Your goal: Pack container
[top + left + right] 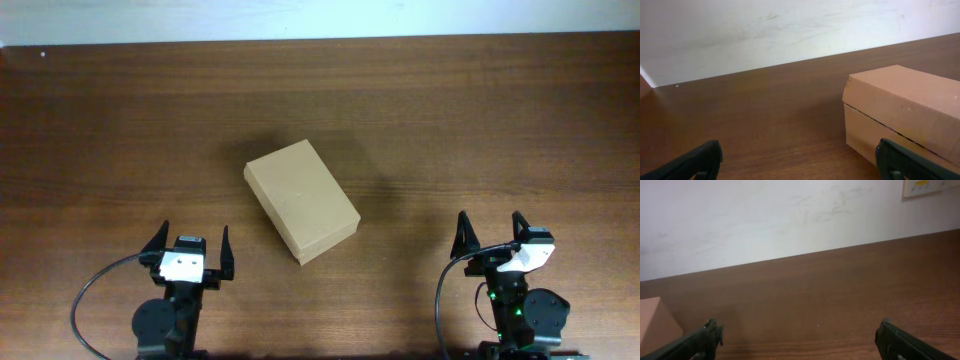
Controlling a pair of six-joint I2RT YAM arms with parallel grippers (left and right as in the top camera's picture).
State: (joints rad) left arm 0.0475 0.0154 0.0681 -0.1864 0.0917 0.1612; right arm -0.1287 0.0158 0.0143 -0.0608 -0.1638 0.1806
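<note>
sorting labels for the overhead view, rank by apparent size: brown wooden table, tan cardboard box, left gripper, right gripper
1. brown wooden table
2. tan rectangular cardboard box, lid closed
3. left gripper and right gripper, black fingers spread: they look alike, so tied

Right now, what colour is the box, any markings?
Plain tan cardboard box, no markings visible; the overhead view shows it best.

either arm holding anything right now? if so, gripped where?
Nothing held. Left gripper and right gripper both have jaws open, clear of the closed container.
</note>
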